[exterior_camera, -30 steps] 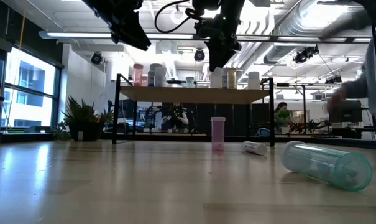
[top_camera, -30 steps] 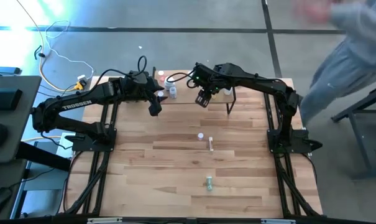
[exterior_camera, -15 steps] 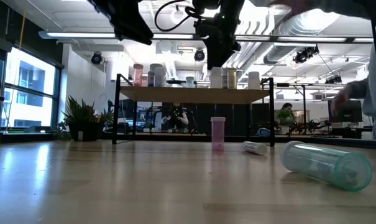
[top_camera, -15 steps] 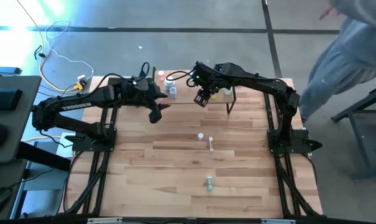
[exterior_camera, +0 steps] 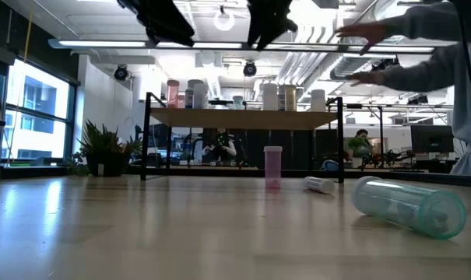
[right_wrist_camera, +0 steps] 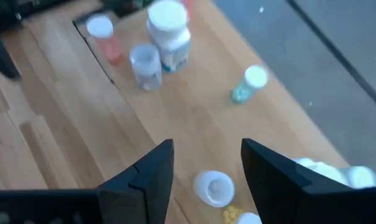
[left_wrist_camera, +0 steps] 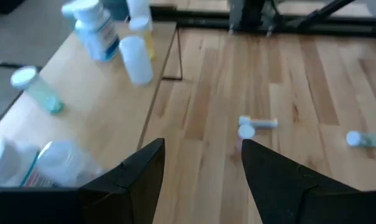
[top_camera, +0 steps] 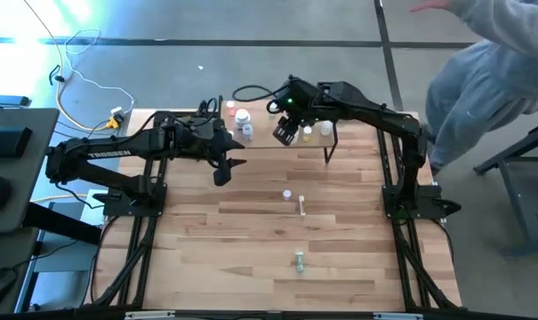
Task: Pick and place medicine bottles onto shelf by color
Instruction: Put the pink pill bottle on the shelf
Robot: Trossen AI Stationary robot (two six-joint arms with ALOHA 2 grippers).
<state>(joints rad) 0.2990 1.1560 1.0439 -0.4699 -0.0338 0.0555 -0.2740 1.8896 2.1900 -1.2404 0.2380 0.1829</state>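
Observation:
The shelf (top_camera: 282, 140) stands at the table's far edge on black legs, with several medicine bottles upright on it, among them a white jar (right_wrist_camera: 169, 28), a pink vial (right_wrist_camera: 104, 36) and a green vial (right_wrist_camera: 248, 84). On the table a pink bottle (exterior_camera: 272, 166) stands upright, while a white vial (exterior_camera: 320, 184) and a green bottle (exterior_camera: 410, 206) lie on their sides. My left gripper (top_camera: 226, 170) hovers open in front of the shelf's left end. My right gripper (top_camera: 285, 133) hangs open high above the shelf's middle. Both are empty.
A person in grey (top_camera: 491, 80) stands past the table's far right corner, hands (exterior_camera: 367, 35) stretched out above shelf height. A leafy plant (exterior_camera: 103, 148) sits beyond the table's left. The wide stretch of tabletop (top_camera: 251, 258) nearer than the loose bottles is bare.
My right gripper has risen well above the shelf and tipped a little. My left gripper has swung level, away from the shelf's left end toward the table's middle. The person at the far right has shifted and raised the hands. No bottle has moved.

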